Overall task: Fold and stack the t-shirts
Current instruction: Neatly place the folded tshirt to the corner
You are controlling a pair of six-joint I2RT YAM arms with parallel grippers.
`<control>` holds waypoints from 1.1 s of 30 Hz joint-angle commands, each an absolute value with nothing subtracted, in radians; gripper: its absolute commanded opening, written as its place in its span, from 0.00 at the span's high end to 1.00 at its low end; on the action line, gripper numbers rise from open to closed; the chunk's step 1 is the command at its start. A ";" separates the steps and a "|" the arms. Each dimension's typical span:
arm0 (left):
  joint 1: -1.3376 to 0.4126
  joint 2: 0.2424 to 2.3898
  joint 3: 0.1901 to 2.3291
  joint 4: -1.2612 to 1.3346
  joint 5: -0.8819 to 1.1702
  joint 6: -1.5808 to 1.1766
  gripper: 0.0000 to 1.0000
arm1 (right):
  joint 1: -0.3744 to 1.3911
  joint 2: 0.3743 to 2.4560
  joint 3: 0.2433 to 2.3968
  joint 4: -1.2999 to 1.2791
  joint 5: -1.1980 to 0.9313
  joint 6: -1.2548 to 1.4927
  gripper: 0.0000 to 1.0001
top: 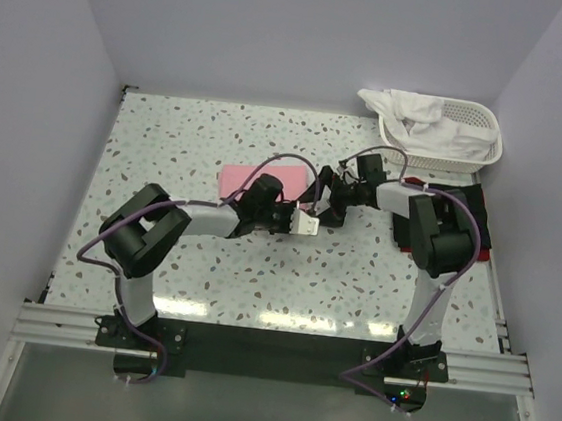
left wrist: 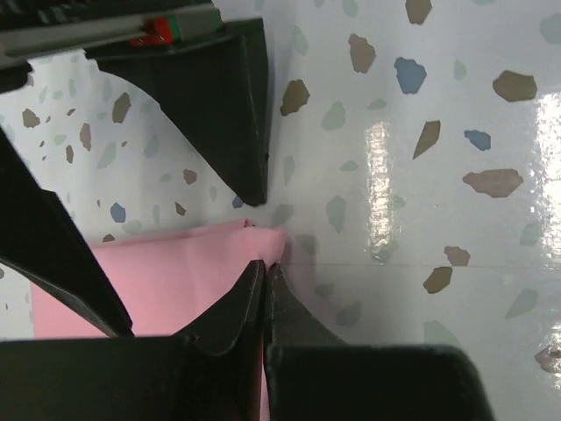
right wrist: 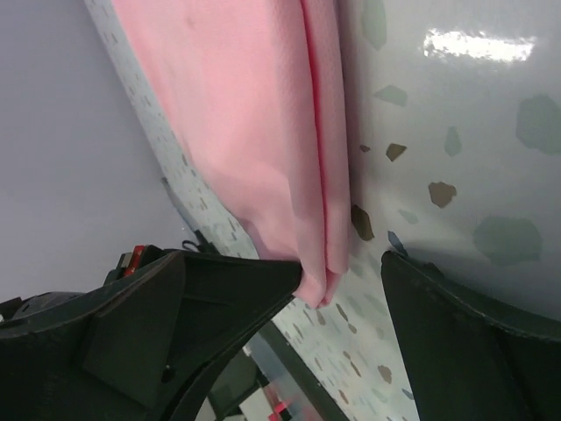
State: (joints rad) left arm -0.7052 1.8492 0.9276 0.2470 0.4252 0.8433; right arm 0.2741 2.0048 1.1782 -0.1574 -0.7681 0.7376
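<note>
The pink shirt point(top: 262, 182) lies folded flat as a neat rectangle near the middle of the surface point(top: 168, 138), slightly toward the far edge, its long axis running left to right, parallel to that edge. The left tool point(left wrist: 265, 276) looks clenched on its near right corner (a sliver of pink shows between the fingers). The right tool point(right wrist: 342, 272) is spread wide, straddling the same corner without gripping. By my reading the pink fold is done but not stacked: a black and red stack point(top: 480, 226) sits at the right edge, and white cloth point(top: 411, 119) lies unfolded in the basket point(top: 479, 141) at the far right corner
</note>
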 commanded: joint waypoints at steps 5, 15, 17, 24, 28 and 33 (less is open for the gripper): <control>-0.692 1.764 0.971 0.229 0.486 0.707 1.00 | 0.279 2.135 1.180 -0.005 -0.775 0.879 0.01; -0.690 1.730 0.994 0.236 0.494 0.631 1.00 | 0.310 2.229 1.212 0.146 -0.723 1.025 0.20; -0.690 1.726 0.993 0.235 0.494 0.623 1.00 | 0.313 2.244 1.216 0.162 -0.707 1.032 0.23; -0.690 1.713 1.002 0.222 0.488 0.609 1.00 | 0.313 2.283 1.261 0.164 -0.680 1.043 0.64; -0.690 1.704 1.055 0.129 0.430 0.545 0.67 | 0.308 2.250 1.368 -0.077 -0.652 0.827 1.00; -0.655 1.608 1.068 0.003 0.394 0.442 0.35 | 0.293 2.102 1.471 -0.457 -0.559 0.454 1.00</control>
